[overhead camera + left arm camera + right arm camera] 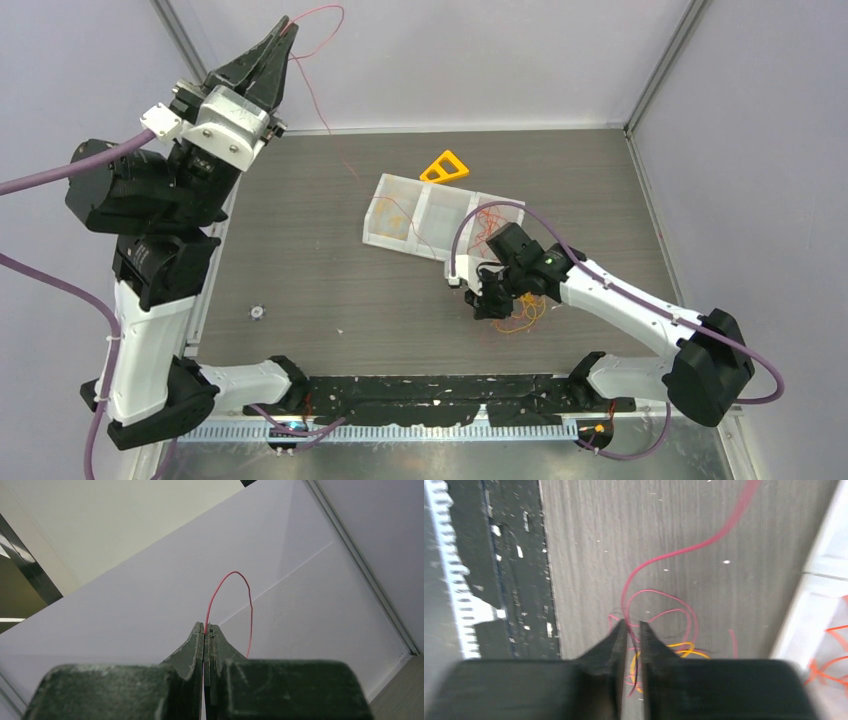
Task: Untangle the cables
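Observation:
My left gripper (285, 25) is raised high at the back left, in front of the wall. It is shut on a thin red cable (318, 95), which loops out past the tips in the left wrist view (235, 575) and trails down toward the table. My right gripper (488, 305) hangs low over a tangle of red and yellow cables (522, 318) on the table. In the right wrist view its jaws (632, 625) stand a narrow gap apart, with a dark red strand (636, 670) running between them. Red loops (674, 612) and a yellow cable (684, 650) lie just beyond.
A clear three-compartment tray (372, 215) holding orange wires (490, 222) lies behind the right gripper; its edge shows in the right wrist view (819, 595). A yellow triangle (445, 167) lies behind the tray. A small round part (256, 312) sits at the left. Black strip (450, 392) runs along the near edge.

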`<move>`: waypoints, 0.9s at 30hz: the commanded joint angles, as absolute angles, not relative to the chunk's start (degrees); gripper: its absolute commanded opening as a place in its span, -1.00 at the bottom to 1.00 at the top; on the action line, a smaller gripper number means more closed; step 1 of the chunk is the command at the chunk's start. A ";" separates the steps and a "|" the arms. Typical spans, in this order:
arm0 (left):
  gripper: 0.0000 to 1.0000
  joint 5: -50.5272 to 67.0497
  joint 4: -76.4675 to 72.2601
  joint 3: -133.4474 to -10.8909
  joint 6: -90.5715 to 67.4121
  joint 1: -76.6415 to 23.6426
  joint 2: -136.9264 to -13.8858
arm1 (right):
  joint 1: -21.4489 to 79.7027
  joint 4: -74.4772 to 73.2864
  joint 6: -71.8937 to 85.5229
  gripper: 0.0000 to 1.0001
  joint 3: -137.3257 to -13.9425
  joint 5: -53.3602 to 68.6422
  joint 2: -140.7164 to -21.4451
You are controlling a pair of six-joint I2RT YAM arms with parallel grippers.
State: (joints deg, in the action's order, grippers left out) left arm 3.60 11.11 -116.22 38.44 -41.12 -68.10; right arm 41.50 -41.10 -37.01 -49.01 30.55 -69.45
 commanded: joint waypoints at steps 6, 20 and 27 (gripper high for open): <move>-1.00 0.56 10.36 -108.90 38.67 -40.87 -63.84 | 41.98 -37.74 -33.83 -0.89 -66.08 30.85 -65.31; -1.00 13.62 17.37 -79.84 5.38 -33.52 -52.89 | 42.71 -29.40 -12.50 -0.89 -86.07 32.03 -60.95; -1.00 22.62 10.30 -76.36 -3.90 -33.13 -59.21 | 42.14 -20.75 -15.85 -0.89 -74.56 23.72 -63.38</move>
